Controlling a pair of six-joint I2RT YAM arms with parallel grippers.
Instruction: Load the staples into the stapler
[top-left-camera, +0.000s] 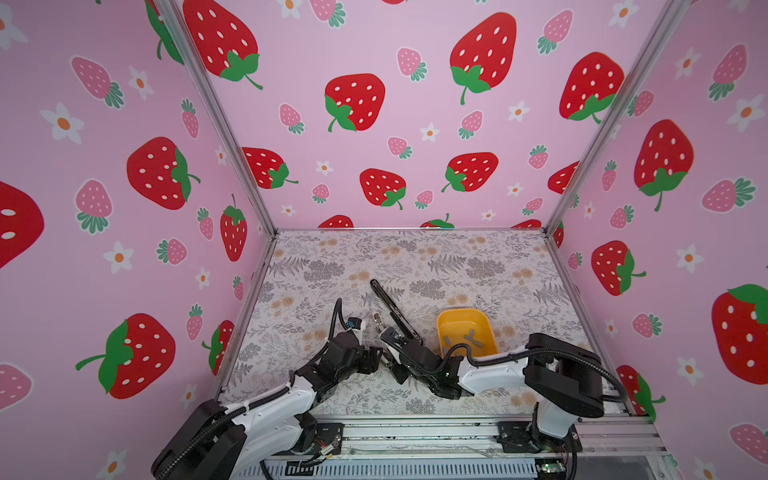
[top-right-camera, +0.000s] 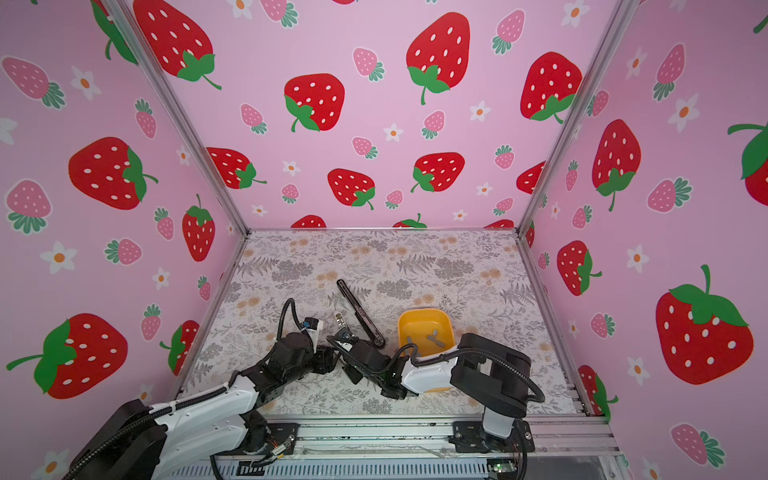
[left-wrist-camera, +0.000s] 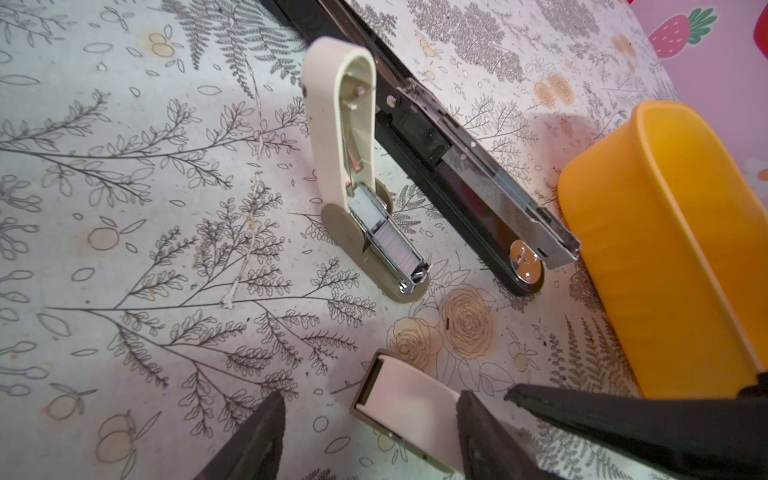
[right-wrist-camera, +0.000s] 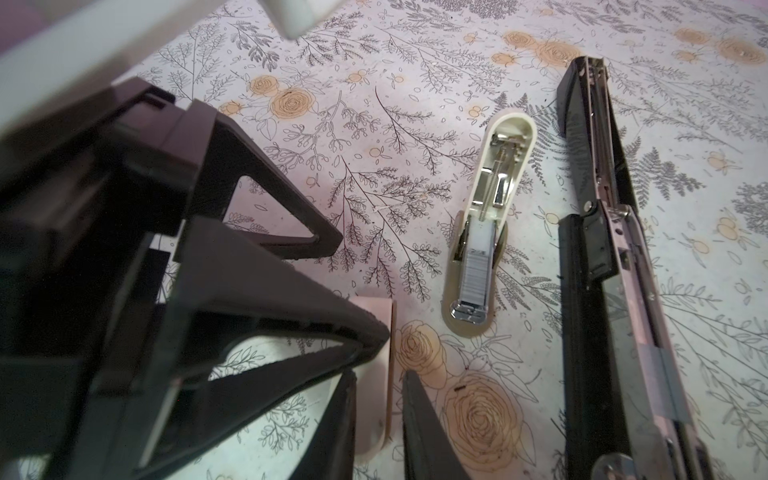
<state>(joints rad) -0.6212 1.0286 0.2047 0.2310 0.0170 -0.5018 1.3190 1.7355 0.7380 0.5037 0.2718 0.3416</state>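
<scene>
Stapler (top-left-camera: 395, 311): long, black, lying opened out flat on the floral bench (top-left-camera: 415, 257). It is running diagonally across the lower centre of both top views, and its metal magazine is showing uncovered in the wrist views.

Staples (top-left-camera: 471, 338): grey strips, lying in the yellow tray (top-left-camera: 461, 312), which is sitting just right of the stapler in the frame.

Opened white stapler (left-wrist-camera: 332, 124): small, lying just beside the black one, with a row of fine staples showing in its channel.

Second white stapler (left-wrist-camera: 407, 399): small, lying closed on the bench where the two grippers are meeting.

Left gripper (left-wrist-camera: 370, 409): standing roughly half open, its fingers straddling the second white stapler. One finger (left-wrist-camera: 478, 432) is appearing to touch it, while the other is standing clear, so nothing is being clamped.

Right gripper (right-wrist-camera: 380, 376): jaws standing drawn in to a narrow slit, hovering right at the edge of the same white stapler. Whether it is pinching that edge cannot be told.
</scene>
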